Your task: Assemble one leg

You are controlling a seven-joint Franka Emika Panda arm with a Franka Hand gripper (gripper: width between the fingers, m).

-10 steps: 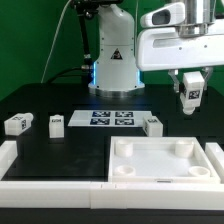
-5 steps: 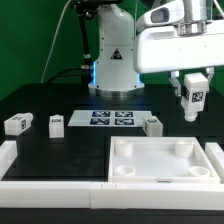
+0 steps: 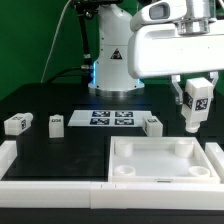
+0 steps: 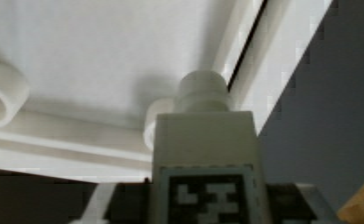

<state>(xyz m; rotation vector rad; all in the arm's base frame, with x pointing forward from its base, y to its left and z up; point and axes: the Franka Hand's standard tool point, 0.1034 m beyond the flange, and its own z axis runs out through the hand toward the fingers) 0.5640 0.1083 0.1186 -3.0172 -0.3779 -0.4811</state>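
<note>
My gripper (image 3: 192, 108) is shut on a white leg (image 3: 196, 103) with a black-and-white tag, held upright in the air above the far right corner of the large white tray-like part (image 3: 160, 160). In the wrist view the held leg (image 4: 204, 150) fills the middle, its round tip pointing down at the tray's inner wall (image 4: 126, 70), with a round corner socket (image 4: 1, 92) off to the side. Three more legs lie on the black table: two at the exterior view's left (image 3: 17, 124) (image 3: 56, 123) and one by the tray (image 3: 152, 125).
The marker board (image 3: 110, 119) lies flat behind the tray. White border rails run along the front (image 3: 50, 186) and the left edge (image 3: 6, 153) of the table. The robot base (image 3: 112, 60) stands at the back.
The gripper with the leg has moved toward the exterior view's right and slightly down, closer to the camera, over the tray's far right corner.
</note>
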